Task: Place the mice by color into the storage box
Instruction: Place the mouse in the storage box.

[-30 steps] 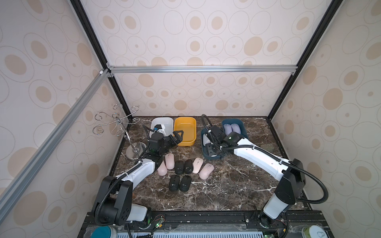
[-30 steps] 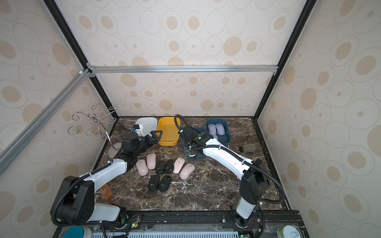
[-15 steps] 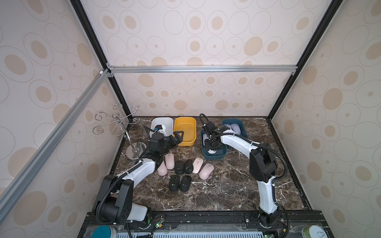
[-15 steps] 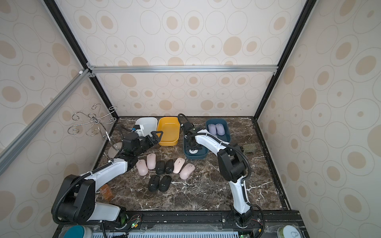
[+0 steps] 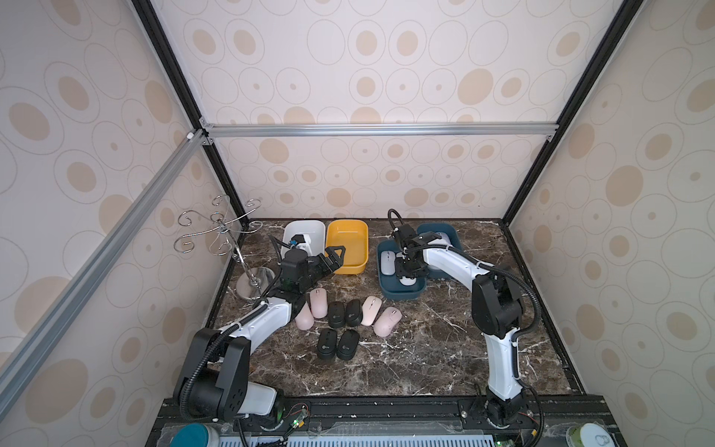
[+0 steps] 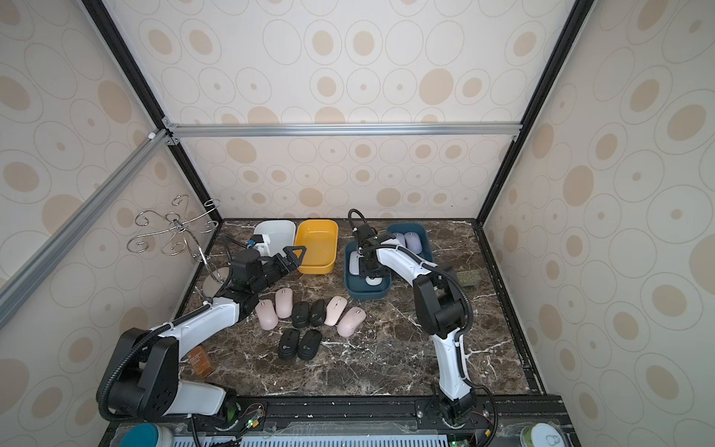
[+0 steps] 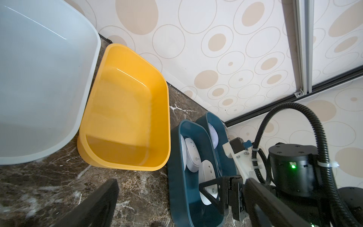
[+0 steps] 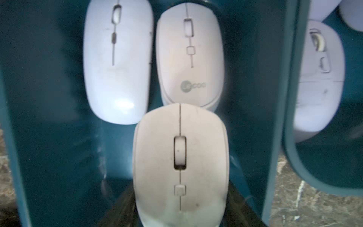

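- Closest in, four glossy black oval mice [image 5: 347, 349] and four pale pink plastic ones [image 5: 387, 321] sit bunched on the dark marble tabletop [image 5: 425, 360]. None are sorted yet, so roughly half the job looks left.
- The left gripper [image 5: 332, 261] hangs just past them, arm stretched low and forward. Its jaws are spread wide with nothing between them, aimed toward the yellow plastic tub [image 5: 346, 271]. Probably just parked out of the way.
- The right arm folds over and points down into the nearer dark teal plastic bin [image 5: 400, 295]. The right gripper [image 5: 407, 271] is pinching an off-white matte mouse [image 8: 180, 157] by its sides, low inside the bin. It's right next to two other white mice [image 8: 117, 62], so the whites stay together. Can't tell if it's touching the bin floor.
- Furthest back, a second teal bin [image 6: 408, 224] holds the lavender mice [image 6: 412, 240]. The white plastic tub [image 5: 305, 226] and the yellow one are both bare.
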{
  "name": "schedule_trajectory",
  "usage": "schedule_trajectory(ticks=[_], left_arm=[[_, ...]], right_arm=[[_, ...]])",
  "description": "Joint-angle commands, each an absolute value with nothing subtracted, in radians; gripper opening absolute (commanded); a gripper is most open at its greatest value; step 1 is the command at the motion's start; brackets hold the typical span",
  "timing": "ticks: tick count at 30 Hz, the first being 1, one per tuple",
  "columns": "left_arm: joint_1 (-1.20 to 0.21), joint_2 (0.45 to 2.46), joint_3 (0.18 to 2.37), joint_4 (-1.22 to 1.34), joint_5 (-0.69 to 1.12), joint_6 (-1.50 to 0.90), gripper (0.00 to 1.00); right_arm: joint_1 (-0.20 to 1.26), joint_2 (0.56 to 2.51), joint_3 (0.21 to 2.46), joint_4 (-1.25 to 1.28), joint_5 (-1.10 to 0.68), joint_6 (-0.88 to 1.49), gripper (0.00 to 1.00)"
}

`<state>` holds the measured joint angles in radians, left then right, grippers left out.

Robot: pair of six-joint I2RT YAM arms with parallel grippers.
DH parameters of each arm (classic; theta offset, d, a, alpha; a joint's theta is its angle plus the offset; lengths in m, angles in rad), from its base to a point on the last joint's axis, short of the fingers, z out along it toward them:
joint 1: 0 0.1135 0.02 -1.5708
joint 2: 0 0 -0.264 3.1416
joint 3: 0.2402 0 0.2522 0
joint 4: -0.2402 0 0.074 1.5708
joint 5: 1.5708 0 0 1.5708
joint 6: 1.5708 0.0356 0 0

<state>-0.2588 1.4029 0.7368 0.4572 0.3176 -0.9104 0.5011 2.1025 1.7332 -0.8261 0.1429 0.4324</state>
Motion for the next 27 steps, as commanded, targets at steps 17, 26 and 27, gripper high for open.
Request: schedule_trajectory(ticks=[17, 26, 27], left_arm=[[-0.253, 1.388, 0.749, 0.483, 0.313, -0.928, 1.0], [-0.252, 1.391, 0.75, 0.482, 0.313, -0.929, 1.0], [-0.252, 1.391, 0.75, 0.485, 0.315, -0.929, 1.0]], right_arm=[[0.5, 2.202, 1.738, -0.886, 0.138, 0.406, 0.52], [0.5, 2.207, 1.758, -0.89, 0.141, 0.412, 0.61], [0.499, 2.198, 1.756, -0.888, 0.144, 0.412, 0.64]])
